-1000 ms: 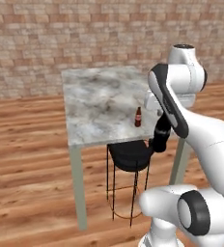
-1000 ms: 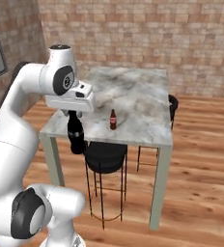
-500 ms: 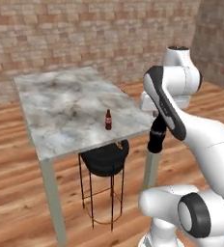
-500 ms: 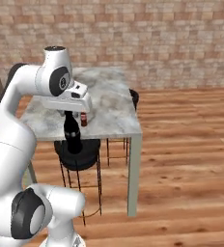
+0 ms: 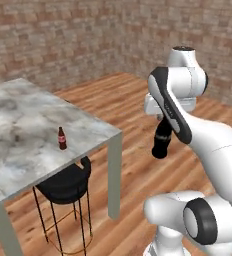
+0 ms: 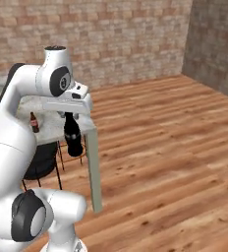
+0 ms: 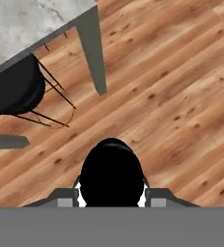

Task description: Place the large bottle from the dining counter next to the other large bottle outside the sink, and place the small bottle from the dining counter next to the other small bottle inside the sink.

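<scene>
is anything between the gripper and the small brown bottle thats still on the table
Nothing solid stands between them, but the gripper is already occupied: it is shut on the large black bottle, held over the wood floor past the dining counter corner. The small brown bottle stands alone near the counter's edge.

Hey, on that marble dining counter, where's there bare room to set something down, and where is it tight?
The dining counter is mostly bare: the marbled top left of and behind the small brown bottle is free. The only crowded spot is by that bottle, near the front edge. Under the counter, the black stool fills the gap. The end effector holds the large black bottle beyond the counter's corner.
</scene>
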Controlling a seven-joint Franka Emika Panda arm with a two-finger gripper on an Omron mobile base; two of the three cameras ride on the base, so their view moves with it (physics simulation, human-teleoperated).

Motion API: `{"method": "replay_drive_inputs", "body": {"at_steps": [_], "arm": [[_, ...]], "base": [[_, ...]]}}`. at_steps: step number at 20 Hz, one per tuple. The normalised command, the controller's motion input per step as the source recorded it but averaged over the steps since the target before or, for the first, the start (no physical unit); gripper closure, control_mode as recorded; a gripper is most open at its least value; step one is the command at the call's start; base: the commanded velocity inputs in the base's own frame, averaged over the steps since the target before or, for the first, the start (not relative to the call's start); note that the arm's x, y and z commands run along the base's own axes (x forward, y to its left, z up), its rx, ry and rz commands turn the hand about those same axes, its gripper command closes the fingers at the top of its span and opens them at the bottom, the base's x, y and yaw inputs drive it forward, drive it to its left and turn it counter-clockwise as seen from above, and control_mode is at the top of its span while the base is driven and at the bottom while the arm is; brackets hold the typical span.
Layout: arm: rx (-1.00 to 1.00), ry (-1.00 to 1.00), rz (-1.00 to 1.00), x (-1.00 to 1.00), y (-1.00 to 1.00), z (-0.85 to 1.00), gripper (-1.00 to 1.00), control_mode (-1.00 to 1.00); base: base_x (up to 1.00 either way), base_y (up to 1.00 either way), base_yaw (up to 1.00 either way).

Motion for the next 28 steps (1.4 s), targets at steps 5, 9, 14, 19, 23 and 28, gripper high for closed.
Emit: {"method": "replay_drive_inputs", "body": {"at_steps": [5,9,14,19,23,28], "arm": [[0.00,0.00,0.00,0.00,0.00,0.00,1.00,1.00],[0.00,0.00,0.00,0.00,0.00,0.00,1.00,1.00],[0.00,0.00,0.00,0.00,0.00,0.00,1.00,1.00],[0.00,0.00,0.00,0.00,0.00,0.00,1.00,1.00],[0.00,0.00,0.00,0.00,0.00,0.00,1.00,1.00],[0.00,0.00,0.00,0.00,0.00,0.00,1.00,1.00]], "base": [[0.00,-0.20,-0.59],[0.00,-0.34,-0.56],[-0.02,-0.33,-0.56],[-0.09,-0.23,-0.60],[-0.02,-0.12,-0.61],[-0.10,-0.18,-0.57]]}}
